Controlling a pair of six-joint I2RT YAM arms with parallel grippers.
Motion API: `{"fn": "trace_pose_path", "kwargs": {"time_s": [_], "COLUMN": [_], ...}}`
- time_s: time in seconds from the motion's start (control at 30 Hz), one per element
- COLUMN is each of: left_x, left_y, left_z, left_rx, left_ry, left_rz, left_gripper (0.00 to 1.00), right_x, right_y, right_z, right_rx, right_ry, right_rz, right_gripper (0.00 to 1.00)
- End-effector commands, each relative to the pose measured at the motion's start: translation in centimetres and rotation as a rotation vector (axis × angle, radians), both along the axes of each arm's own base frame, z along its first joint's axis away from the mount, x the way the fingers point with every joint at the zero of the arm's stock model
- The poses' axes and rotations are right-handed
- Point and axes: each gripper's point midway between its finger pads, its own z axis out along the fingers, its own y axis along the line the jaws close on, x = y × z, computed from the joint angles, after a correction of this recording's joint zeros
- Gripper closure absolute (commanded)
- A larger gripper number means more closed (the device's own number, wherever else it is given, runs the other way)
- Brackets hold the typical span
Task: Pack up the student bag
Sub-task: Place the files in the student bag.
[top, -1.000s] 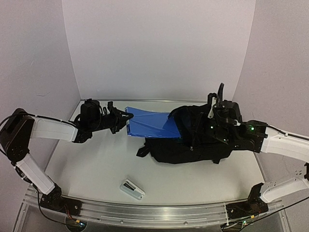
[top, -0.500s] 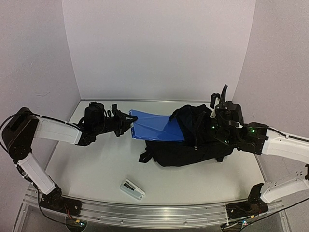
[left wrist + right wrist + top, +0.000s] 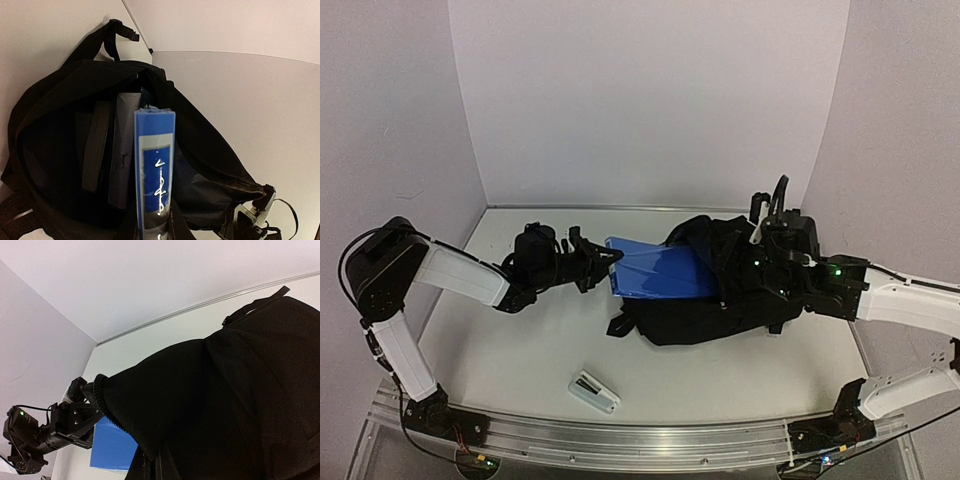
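The black student bag (image 3: 720, 300) lies on the table at centre right with its mouth facing left. My left gripper (image 3: 608, 262) is shut on the spine of a blue book (image 3: 660, 275), whose far end is inside the bag's mouth. In the left wrist view the book's spine (image 3: 155, 175) points into the open bag (image 3: 60, 125), beside a grey book and a black object inside. My right gripper (image 3: 752, 262) is shut on the bag's upper flap (image 3: 150, 410) and holds it up; its fingertips pinch the flap's edge. The blue book (image 3: 112, 447) shows below the flap.
A small white and grey object (image 3: 593, 391) lies on the table near the front edge. White walls close in the back and both sides. A black strap (image 3: 618, 325) sticks out at the bag's lower left.
My left gripper has moved right with the blue book, pushing it deeper into the bag's mouth. The right gripper has stayed on the flap, and the bag has shifted slightly.
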Motion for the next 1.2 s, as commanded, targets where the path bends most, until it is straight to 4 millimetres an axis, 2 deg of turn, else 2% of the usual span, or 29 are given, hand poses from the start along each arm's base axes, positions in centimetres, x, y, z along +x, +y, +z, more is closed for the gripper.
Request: {"fn": "trace_pose_path", "kwargs": {"time_s": [0.0,0.2,0.27,0.33,0.43,0.57,0.7,0.8,0.9,1.03,1.17], "left_x": [0.7,1.6,1.7,1.6,1.3,1.2,0.9,0.5,0.1,-0.7,-0.7], "left_y": [-2.8,-6.6,-7.6,-8.7,-9.9,-8.7,-7.2,-5.8,-4.9,-5.6,-6.4], "left_z": [3.2,2.6,1.8,1.4,0.6,-0.4,0.1,-0.8,-1.0,-1.0,-1.6], "left_rx": [-0.089,-0.072,-0.057,-0.043,0.003,0.141,0.296,0.407,0.465,0.454,0.476], "left_ry": [-0.1,-0.144,-0.145,-0.157,-0.165,-0.177,-0.208,-0.192,-0.185,-0.185,-0.182], "left_rz": [0.013,-0.008,-0.022,-0.043,-0.076,-0.061,-0.06,-0.057,-0.06,-0.123,-0.157], "left_gripper": [1.0,1.0,0.99,0.94,0.76,0.54,0.33,0.24,0.21,0.25,0.28], "right_x": [0.4,0.3,0.3,0.2,0.1,0.1,0.0,0.0,0.1,0.1,0.0], "right_y": [1.8,2.2,2.2,2.2,2.1,1.8,1.5,1.4,1.3,1.4,1.4], "right_z": [4.4,3.8,3.7,3.4,3.4,3.7,3.9,3.9,3.7,3.5,3.6], "right_rx": [0.144,0.14,0.14,0.137,0.137,0.133,0.127,0.125,0.12,0.117,0.118], "right_ry": [-0.104,-0.094,-0.092,-0.088,-0.089,-0.1,-0.111,-0.113,-0.112,-0.108,-0.109], "right_rz": [0.039,0.055,0.058,0.061,0.06,0.053,0.051,0.046,0.042,0.045,0.05], "right_gripper": [1.0,1.0,1.0,1.0,1.0,1.0,1.0,1.0,1.0,1.0,1.0]}}
